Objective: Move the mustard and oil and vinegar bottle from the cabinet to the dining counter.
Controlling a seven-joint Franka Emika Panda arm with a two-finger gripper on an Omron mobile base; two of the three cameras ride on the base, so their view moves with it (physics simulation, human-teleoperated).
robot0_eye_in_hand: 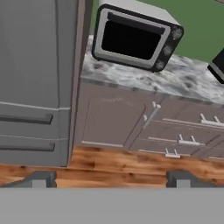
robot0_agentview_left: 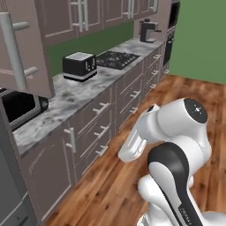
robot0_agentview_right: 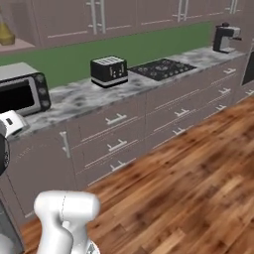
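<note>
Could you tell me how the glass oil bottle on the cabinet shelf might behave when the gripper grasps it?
The oil bottle looks like smooth glass, so probably slippery and breakable. What shows of it widens toward the base, so it likely stands steadily. The gripper is open.

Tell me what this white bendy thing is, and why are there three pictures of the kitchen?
The white thing is a robot arm on a base that drives around. Two cameras ride behind it, one on its left and one on its right, so both show the same kitchen from two sides. The third camera sits on its hand and looks along its tool, which is open and holds nothing. On the counter stand a microwave, a black toaster and a coffee machine, with a stove set into it. Up in the open cabinet you can just spot the bottom of the oil bottle it must fetch.
</note>
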